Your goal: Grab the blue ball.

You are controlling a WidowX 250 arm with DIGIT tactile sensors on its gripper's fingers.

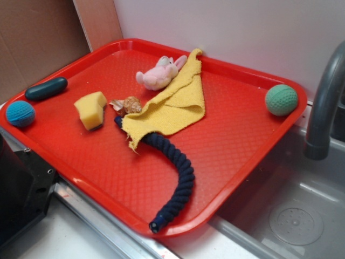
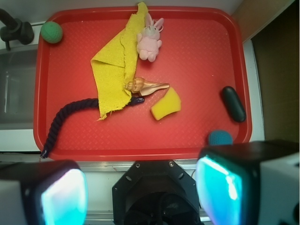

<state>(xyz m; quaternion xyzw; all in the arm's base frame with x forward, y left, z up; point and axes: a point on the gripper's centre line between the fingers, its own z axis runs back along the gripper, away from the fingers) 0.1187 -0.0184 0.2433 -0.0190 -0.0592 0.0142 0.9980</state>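
Red tray [image 1: 242, 162] — blue ball [image 1: 20, 114], sponge [image 1: 91, 109], cloth [image 1: 172, 105], rope [image 1: 178, 183].

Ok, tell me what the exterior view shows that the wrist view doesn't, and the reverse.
Only the exterior view shows the sink basin's drain, the cardboard behind the tray, and the whole blue ball.

Only the wrist view shows the gripper, open, with its glowing fingers, hiding part of the blue ball.

Both show the red tray, yellow cloth, pink bunny, shell, yellow sponge, dark rope, green ball, dark capsule and faucet.
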